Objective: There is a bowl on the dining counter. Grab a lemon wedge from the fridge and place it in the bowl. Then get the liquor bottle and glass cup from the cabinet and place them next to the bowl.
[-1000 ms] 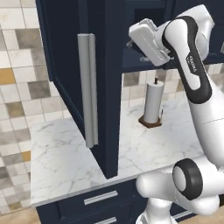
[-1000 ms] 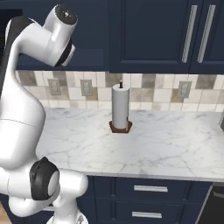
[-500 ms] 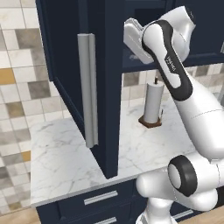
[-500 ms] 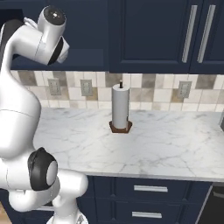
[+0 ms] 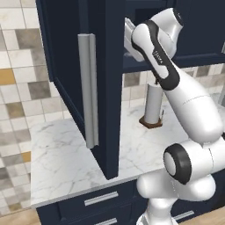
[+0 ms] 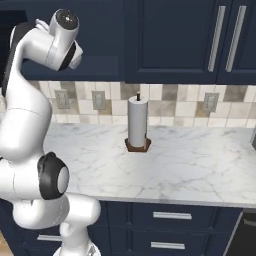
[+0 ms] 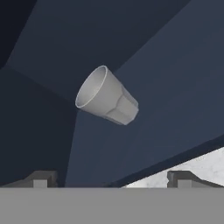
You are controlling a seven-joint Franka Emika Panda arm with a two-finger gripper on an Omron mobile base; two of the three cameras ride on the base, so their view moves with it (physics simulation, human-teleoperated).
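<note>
Over on the left of the left base view, the cabinet door (image 5: pixel 94 83) hangs swung wide open toward us, its long grey handle (image 5: pixel 89 90) running down the front edge. Just right of the door, the arm (image 5: pixel 169 70) reaches up off the base and bends into the open cabinet (image 5: pixel 145 11), its hand tucked in behind the door edge. Below the cabinet sits the marble counter (image 5: pixel 61 145), and on it, right of the door, a paper-towel roll (image 5: pixel 152 104) stands upright on a brown base.

From the right base view, the arm (image 6: pixel 30 110) climbs the left side, its upper joint level with the cabinet's bottom edge; the roll (image 6: pixel 137 120) stands mid-counter against the tiled wall, and two shut doors with bar handles (image 6: pixel 225 37) close out the right. Drawers (image 6: pixel 172 216) run below the counter (image 6: pixel 200 170).

Hand view now: the cup (image 7: pixel 107 97) sits alone on the dark cabinet shelf, dead centre ahead, looking tipped sideways here because the camera is rolled. The gripper (image 7: pixel 113 178) is spread wide, a fingertip (image 7: pixel 40 178) at lower left and the other at lower right, nothing between them, well short of the cup. A sliver of counter (image 7: pixel 197 166) shows at lower right.
</note>
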